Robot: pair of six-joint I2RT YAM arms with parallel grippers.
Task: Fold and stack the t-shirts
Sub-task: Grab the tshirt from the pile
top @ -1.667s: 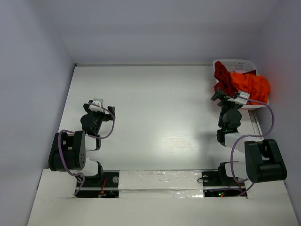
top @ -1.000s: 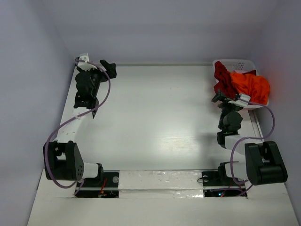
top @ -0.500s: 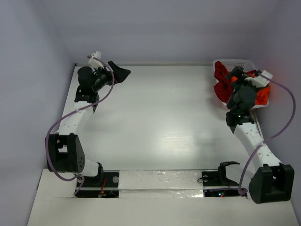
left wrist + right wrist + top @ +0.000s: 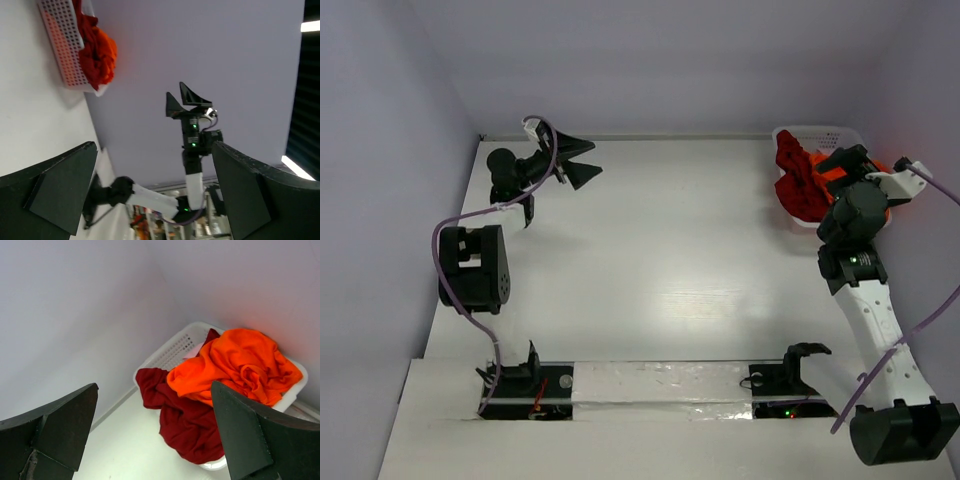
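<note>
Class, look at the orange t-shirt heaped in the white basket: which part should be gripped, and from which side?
Probably a raised fold on top of the orange t-shirt, coming down from above. It lies crumpled uppermost, partly over the crimson t-shirt, and the basket walls hinder a sideways approach.

White table (image 4: 650,250), white lattice basket (image 4: 830,131) at far right corner
</note>
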